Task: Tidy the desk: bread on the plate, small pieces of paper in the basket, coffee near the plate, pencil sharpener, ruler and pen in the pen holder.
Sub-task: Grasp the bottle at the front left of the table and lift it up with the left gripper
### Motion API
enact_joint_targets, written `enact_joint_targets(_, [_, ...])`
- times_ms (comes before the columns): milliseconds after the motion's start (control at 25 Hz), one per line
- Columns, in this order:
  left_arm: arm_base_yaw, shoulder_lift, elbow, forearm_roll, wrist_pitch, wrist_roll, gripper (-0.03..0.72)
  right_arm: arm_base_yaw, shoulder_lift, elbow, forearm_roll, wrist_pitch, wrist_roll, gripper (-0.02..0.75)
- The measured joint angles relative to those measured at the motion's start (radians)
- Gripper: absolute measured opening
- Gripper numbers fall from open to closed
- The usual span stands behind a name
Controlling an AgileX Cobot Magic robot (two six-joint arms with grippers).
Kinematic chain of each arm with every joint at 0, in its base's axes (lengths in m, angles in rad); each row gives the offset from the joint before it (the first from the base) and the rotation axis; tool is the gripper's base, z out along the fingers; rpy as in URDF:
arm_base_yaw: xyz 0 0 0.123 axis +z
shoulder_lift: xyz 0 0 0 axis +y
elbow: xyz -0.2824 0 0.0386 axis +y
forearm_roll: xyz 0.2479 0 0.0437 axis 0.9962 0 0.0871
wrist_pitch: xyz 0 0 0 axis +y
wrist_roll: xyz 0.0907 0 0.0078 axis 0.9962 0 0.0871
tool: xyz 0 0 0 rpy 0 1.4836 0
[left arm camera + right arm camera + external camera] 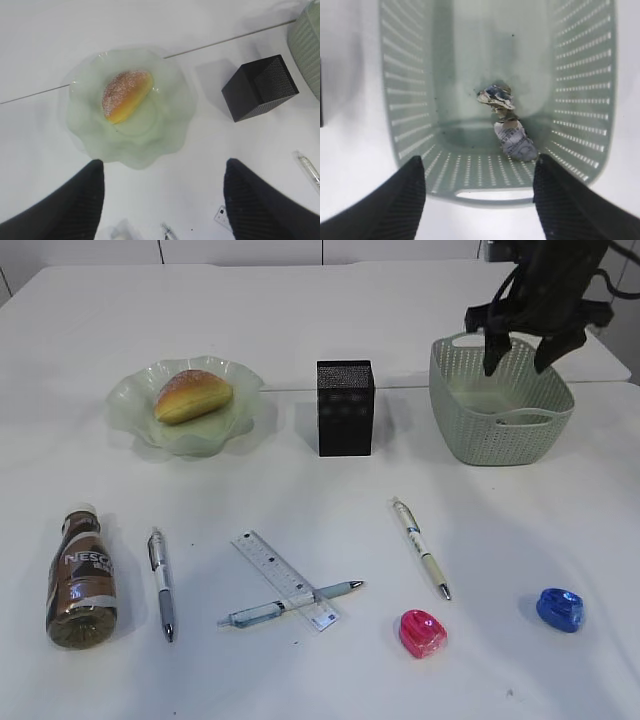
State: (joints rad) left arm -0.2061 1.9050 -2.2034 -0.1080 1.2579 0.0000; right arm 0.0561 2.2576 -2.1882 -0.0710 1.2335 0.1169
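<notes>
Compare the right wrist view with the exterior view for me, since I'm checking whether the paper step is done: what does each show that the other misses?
Only the right wrist view shows the crumpled printed paper scraps lying on the basket floor, between the open black right gripper fingers.

Only the exterior view shows the sugared bread roll on the pale green wavy plate, the brown coffee bottle, black mesh pen holder, clear plastic ruler, three pens, and pink and blue sharpeners.

Both show the pale green woven plastic basket.
</notes>
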Motion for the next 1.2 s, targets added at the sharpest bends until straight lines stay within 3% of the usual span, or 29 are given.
enact_joint_targets(200, [0.0,-0.087,0.063,0.049,0.002,-0.052,0.526,0.0,-0.121,0.049,0.021,0.002,0.0,0.529])
enact_joint_targets(880, [0.0,-0.282,0.657,0.033,-0.004,-0.323,0.526,0.002,-0.502,0.439,0.181,0.015,-0.022,0.529])
enact_joint_targets(1200, [0.0,-0.212,0.716,0.042,-0.018,-0.388,0.526,0.002,-0.523,0.499,0.204,0.015,-0.028,0.529])
